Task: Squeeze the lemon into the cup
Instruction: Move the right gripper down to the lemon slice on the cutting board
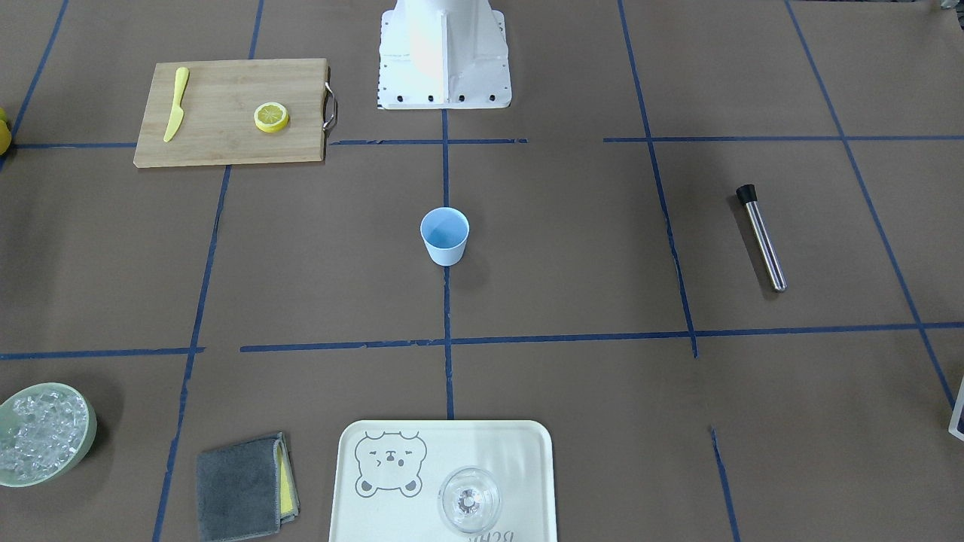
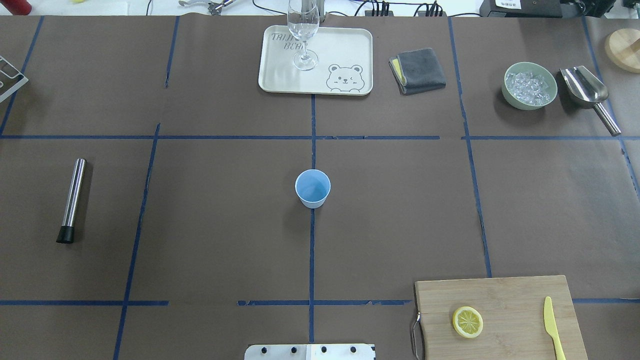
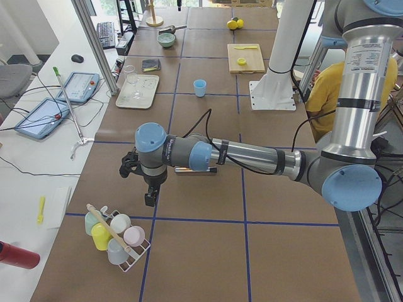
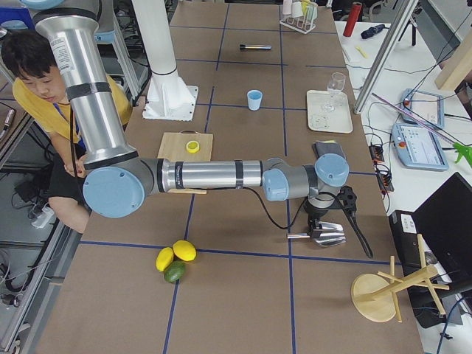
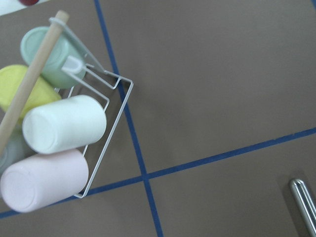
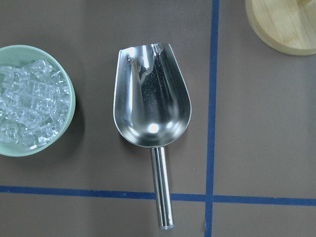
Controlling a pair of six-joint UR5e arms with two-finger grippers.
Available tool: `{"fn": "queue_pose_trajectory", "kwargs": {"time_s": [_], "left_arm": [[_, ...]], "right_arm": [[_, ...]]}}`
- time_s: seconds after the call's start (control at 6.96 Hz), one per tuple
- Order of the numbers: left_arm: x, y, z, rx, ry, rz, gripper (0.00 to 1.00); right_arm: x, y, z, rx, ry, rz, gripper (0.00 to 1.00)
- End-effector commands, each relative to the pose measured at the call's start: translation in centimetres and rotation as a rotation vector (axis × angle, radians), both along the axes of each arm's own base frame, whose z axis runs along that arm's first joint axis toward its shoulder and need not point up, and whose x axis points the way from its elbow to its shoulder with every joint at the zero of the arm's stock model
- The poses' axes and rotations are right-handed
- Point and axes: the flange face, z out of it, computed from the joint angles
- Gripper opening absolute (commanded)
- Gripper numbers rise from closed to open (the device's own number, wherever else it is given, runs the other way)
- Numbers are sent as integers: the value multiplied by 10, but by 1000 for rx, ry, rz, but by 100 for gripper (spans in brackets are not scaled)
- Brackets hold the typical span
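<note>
- Nothing of the job is done yet, as far as I can see. The lemon [image 2: 468, 322] lies flat on the cutting board [image 2: 520, 295], untouched, near the yellow knife [image 2: 554, 327].
- The cup [image 2: 313, 188] stands upright at the middle of the tabletop [image 2: 210, 225], and its inside looks dry and empty.
- Everything is left to do: fetch the slice, carry it over the cup, squeeze.
- The left jaws hang at the far left end of the tabletop, over bare paper just beside the cup rack [image 5: 29, 84]. They are well apart from both lemon and cup.
- The right jaws hang at the far right end, above the steel scoop [image 6: 152, 103] beside the ice bowl [image 6: 73, 98]. The board is on this arm's side, so I judge the right arm the natural one to fetch the lemon.
- I only see either set of jaws from the side cameras, so I cannot tell how wide they stand. Neither wrist view shows anything held.
</note>
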Motion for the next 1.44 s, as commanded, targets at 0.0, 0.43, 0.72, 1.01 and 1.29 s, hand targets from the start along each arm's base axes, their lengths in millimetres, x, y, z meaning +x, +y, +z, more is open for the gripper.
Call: {"fn": "queue_pose_trajectory", "kwargs": {"time_s": [0.0, 0.43, 0.72, 1.01, 1.29], "left_arm": [[4, -1, -10, 57, 12, 33, 100], [6, 0, -22, 85, 19, 31, 100], [7, -3, -20, 112, 18, 29, 100], [9, 5, -14, 131, 18, 37, 100], [59, 0, -28, 221, 33, 124, 100]], "right_arm": [[-10, 12, 8, -4, -4, -18, 100], [-46, 11, -1, 9, -10, -75, 100], [-112, 19, -45, 94, -27, -185, 100], [-188, 90, -137, 84, -86, -171, 100], [-243, 177, -196, 6, -97, -109, 100]]}}
